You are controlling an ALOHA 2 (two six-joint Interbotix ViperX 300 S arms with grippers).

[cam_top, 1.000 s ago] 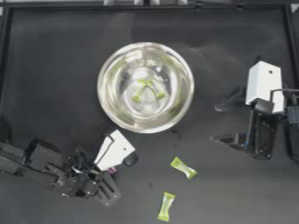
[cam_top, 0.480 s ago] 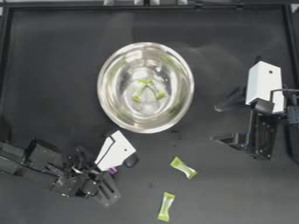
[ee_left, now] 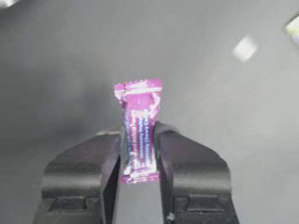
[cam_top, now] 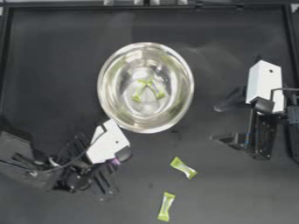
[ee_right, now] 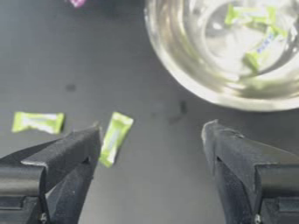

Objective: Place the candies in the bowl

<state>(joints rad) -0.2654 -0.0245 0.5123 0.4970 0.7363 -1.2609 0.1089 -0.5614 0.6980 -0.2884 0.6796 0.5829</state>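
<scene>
One silver bowl (cam_top: 145, 87), four yellow-green candies (cam_top: 182, 167), one pink-purple candy (ee_left: 139, 127), two end effectors.

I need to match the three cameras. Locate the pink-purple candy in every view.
Top view: pink-purple candy barely peeks out beside the left gripper, below the bowl.
Left wrist view: candy stands clamped between the jaws, centre.
Right wrist view: a pink scrap at the top edge.
Shared landmark: the bowl, in the top and right wrist views; the left wrist view shows only a bit of its rim.
</scene>
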